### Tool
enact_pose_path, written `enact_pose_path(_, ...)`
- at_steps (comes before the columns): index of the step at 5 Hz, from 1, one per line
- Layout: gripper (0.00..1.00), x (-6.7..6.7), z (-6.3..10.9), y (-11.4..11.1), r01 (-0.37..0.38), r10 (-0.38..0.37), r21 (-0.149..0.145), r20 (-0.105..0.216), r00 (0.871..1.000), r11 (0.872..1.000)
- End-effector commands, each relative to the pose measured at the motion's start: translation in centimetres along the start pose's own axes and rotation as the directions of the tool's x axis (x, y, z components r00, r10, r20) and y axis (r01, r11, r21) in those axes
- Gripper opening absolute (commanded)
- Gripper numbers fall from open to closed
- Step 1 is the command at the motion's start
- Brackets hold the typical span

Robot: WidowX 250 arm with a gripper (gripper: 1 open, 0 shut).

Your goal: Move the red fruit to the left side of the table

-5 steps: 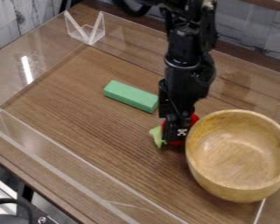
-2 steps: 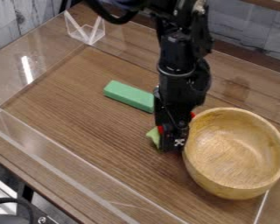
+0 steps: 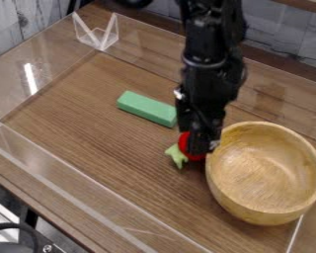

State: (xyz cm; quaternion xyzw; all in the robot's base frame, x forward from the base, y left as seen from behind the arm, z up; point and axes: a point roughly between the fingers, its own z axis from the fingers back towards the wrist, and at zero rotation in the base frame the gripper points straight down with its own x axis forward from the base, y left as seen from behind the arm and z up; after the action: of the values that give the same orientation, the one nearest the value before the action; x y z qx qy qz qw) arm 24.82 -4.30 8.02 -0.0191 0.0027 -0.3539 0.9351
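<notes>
The red fruit (image 3: 185, 145), small and glossy with a light green leafy cap, sits near the middle right of the wood-grain table (image 3: 82, 128), right beside the wooden bowl. My gripper (image 3: 194, 148) points straight down over it. Its black fingers are just above the fruit, so only part of the red and the green cap show at the lower left. The fruit still touches the table.
A large wooden bowl (image 3: 227, 194) stands just right of the gripper. A flat green block (image 3: 150, 108) lies to the upper left of the fruit. Clear acrylic walls (image 3: 42, 188) edge the table, and a clear bracket (image 3: 95, 33) stands at the back left.
The fingers have come up off the fruit. The wrist has rolled a little and the hand has risen.
</notes>
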Motion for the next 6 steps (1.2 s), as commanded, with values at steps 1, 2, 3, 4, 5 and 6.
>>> enact_pose_path(1, 0.00, 0.7, 2.9, 0.7, -0.001, 0.000, 0.027, 0.061, 0.998, 1.000)
enact_pose_path(2, 0.00, 0.5, 3.6, 1.1, -0.033, 0.032, 0.011, 0.070, 0.997, 0.999)
enact_pose_path(3, 0.00, -0.3, 2.4, 1.1, -0.102, 0.101, 0.003, 0.074, 0.992, 0.995)
enact_pose_path(4, 0.00, -1.1, 1.4, 0.9, -0.159, 0.158, -0.004, 0.076, 0.984, 0.987)
enact_pose_path(5, 0.00, -1.5, 1.8, 0.7, -0.188, 0.188, -0.014, 0.082, 0.979, 0.982)
enact_pose_path(6, 0.00, -1.8, 3.3, 1.4, -0.214, 0.210, 0.025, 0.111, 0.971, 0.977)
